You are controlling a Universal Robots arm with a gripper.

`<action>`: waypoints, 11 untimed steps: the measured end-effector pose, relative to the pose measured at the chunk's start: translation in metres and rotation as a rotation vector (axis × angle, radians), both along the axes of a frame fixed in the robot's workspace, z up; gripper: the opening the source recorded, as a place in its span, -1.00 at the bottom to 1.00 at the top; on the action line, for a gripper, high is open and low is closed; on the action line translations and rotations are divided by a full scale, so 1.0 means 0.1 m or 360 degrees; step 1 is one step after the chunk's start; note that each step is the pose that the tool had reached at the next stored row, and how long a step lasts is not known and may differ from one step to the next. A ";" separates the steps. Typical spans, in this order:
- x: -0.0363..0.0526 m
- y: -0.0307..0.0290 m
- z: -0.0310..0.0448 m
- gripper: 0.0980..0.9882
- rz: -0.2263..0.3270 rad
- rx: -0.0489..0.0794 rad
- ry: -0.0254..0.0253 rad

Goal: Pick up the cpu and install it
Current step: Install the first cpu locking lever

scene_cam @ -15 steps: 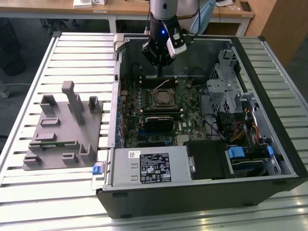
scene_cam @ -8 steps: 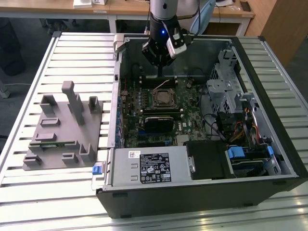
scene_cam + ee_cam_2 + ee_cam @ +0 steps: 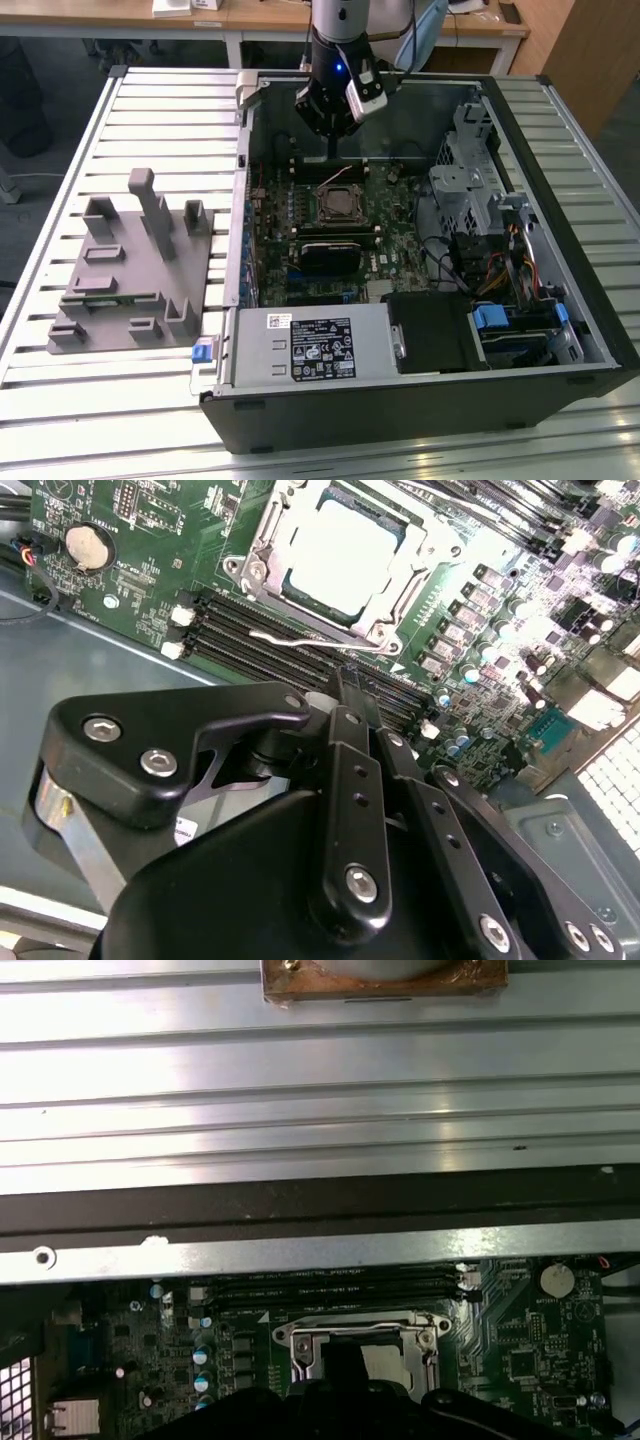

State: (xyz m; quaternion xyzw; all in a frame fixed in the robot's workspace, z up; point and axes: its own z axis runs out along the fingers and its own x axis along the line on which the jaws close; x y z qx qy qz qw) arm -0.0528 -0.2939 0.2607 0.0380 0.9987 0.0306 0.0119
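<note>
Above the open case, I have the hand (image 3: 334, 112) hanging over the rear part of the board (image 3: 340, 235), just beyond the socket (image 3: 340, 203). From the second wrist view its black linkage (image 3: 340, 780) tapers to a narrow tip with no gap that I can make out and nothing between; I judge it closed and empty, though the tips themselves are hidden.

The cpu (image 3: 340, 555) lies flat in the socket, silver lid up, framed by the metal bracket (image 3: 262, 552); the lever (image 3: 320, 640) lies just beside it.

Assessment: light, thin, rigid, with a smooth lid likely to slip. The underside is fragile, so hold is best taken on two opposite edges. It is square, so no long axis; its edges run parallel to the memory slots (image 3: 260, 630).
</note>
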 end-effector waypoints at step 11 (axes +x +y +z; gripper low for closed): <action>0.000 -0.001 -0.055 -0.98 0.0000 0.0000 0.00003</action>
